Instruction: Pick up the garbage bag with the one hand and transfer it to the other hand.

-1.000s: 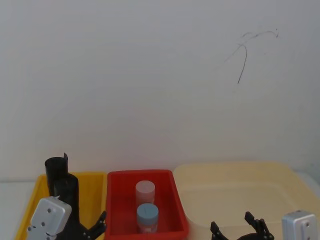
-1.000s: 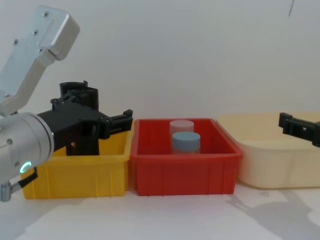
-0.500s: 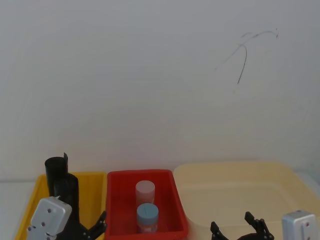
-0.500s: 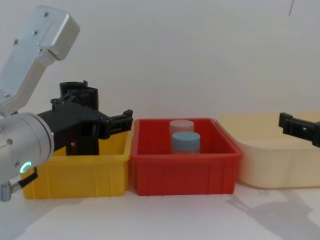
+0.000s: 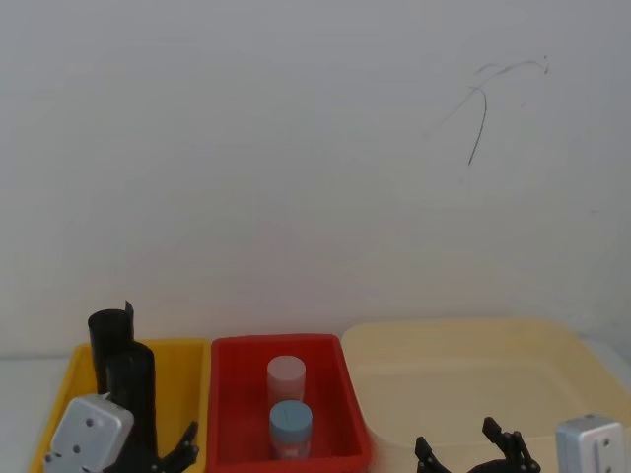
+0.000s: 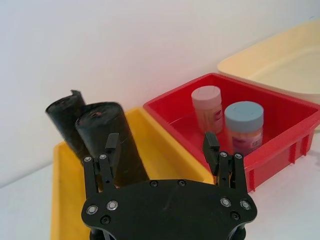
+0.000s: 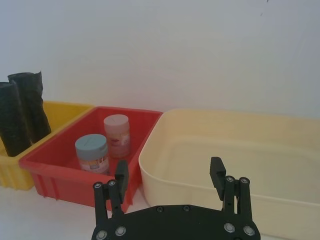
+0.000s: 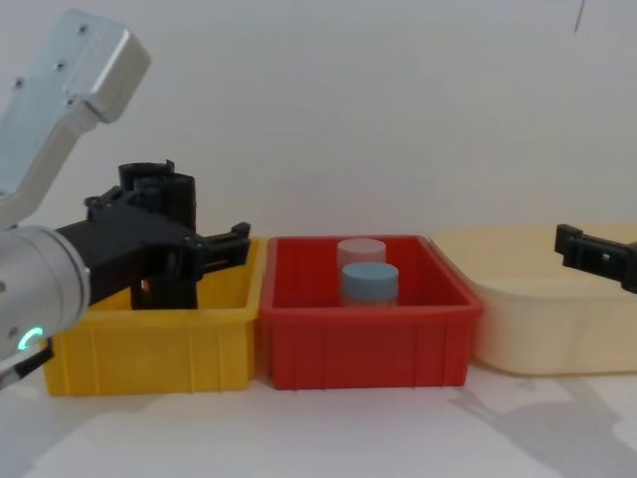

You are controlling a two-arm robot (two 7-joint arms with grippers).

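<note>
Garbage bag (image 5: 131,389) stood upright in the yellow bin (image 8: 149,344), ungrasped. Left gripper (image 6: 161,142), fingers spread, had shifted left, probably lining up; the bag sat behind one finger, not centred. Right gripper (image 7: 169,170) waited, fingers apart, over the cream tub (image 7: 280,150).

We see three open plastic bins in a row on the white table (image 8: 299,433), before a plain white wall (image 8: 348,100). A yellow rectangular bin (image 8: 149,349) is at the left, a red rectangular bin (image 8: 363,349) sits just beside it, and a wider cream tub with rounded corners (image 8: 537,334) is at the right. In the red bin two small round jars stand upright, a pale pink-lidded one (image 5: 286,372) behind and a blue-lidded one (image 5: 291,422) just in front. A black plastic roll with a loose top flap (image 5: 106,333) stands at the yellow bin's far end. A thin dark scribble (image 5: 480,108) marks the wall.
</note>
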